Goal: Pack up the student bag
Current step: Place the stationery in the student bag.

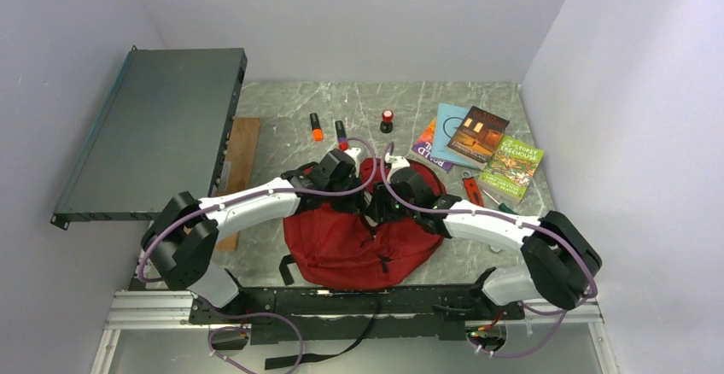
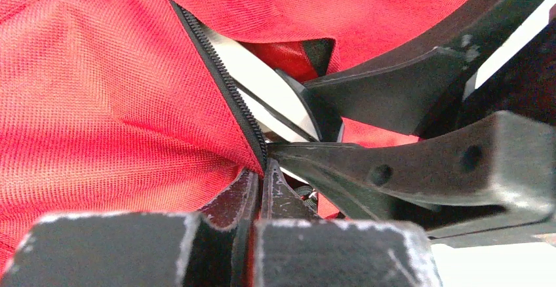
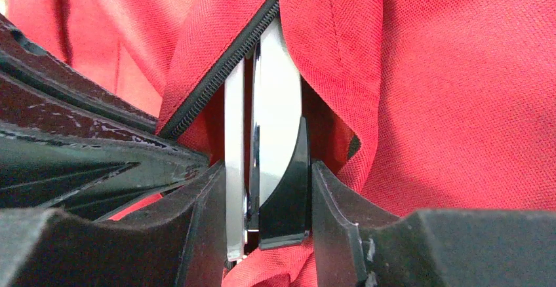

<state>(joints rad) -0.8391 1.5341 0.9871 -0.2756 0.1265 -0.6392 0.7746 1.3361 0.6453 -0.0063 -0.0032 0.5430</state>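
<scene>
We see the red bag [image 1: 341, 250] lying at the near middle of the table [image 1: 282, 109], with both our claws at its far, open end. Our left claw [image 2: 259, 192] is closed, pinching the fabric at the zipper [image 2: 216, 77]. Our right claw [image 3: 265, 234] grips a thin white-and-black item [image 3: 275, 103], edge-on in the opening.

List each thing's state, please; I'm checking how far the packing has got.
student bag: zip open, lying on the table.
left end effector: shut on the student bag's zip edge.
right end effector: shut on the flat white-and-black item, at the bag's opening.
flat white-and-black item: held, partly inside the opening.
books: closed, overlapping, outside the bag.
</scene>
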